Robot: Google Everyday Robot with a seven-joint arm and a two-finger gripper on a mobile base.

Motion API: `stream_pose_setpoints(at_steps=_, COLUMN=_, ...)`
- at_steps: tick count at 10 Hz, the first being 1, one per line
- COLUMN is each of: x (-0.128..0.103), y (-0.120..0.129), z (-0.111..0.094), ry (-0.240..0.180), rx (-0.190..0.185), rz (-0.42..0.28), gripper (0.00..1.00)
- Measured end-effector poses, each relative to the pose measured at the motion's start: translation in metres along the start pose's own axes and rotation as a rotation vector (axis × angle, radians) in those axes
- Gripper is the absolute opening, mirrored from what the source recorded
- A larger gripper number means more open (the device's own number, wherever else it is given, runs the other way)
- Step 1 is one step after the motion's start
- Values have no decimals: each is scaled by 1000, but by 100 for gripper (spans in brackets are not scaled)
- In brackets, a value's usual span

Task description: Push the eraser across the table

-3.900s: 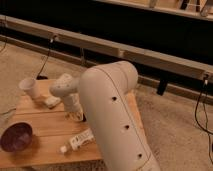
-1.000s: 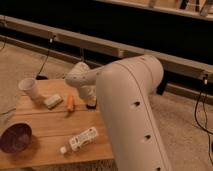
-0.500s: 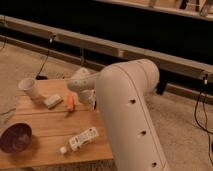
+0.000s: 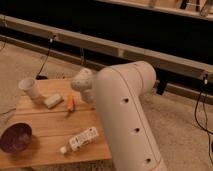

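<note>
White and bulky, the robot's arm (image 4: 131, 117) fills the table's right side and blocks a good part of it from where I stand. The wooden table (image 4: 47, 125) carries a purple bowl (image 4: 15, 137) at its near-left corner, a white bottle (image 4: 80, 140) lying on its side towards the near edge, and a white cup (image 4: 30, 88) at the far-left corner. A cream block (image 4: 52, 101) and a small orange stick (image 4: 70, 103) lie towards the table's far edge, close together.

The gripper (image 4: 87, 94) hangs low over the table's far edge, just right of the orange stick, and I cannot tell whether it is open or closed. I see no black eraser anywhere on the bare wood, so I take it to be on the table's right part, hidden behind the arm.

My worry is the crowding. A sweep leftwards could catch the stick or the cream block along with the eraser. Starting so near the far edge, a skewed push might tip the eraser off the table.
</note>
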State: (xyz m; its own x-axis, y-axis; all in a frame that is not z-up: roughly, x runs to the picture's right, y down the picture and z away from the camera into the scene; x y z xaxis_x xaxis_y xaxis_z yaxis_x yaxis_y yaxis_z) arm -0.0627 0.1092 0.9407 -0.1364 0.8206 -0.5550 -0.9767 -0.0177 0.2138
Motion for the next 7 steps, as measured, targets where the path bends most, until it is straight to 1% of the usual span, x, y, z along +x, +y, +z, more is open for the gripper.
stream_pose_setpoints(at_steps=1, x=-10, y=-4, z=2, ry=-24, rx=2, rz=11, gripper=6)
stream_pose_setpoints(at_steps=3, x=-26, y=-8, z=6, ry=-56, rx=3, rz=23, gripper=6)
stream_pose_setpoints(at_steps=5, x=-38, y=-8, z=11, ry=-75, rx=-3, rz=22, gripper=6)
stream_pose_setpoints(at_steps=7, x=-55, y=-6, z=15, ry=-99, rx=-3, rz=12, gripper=6)
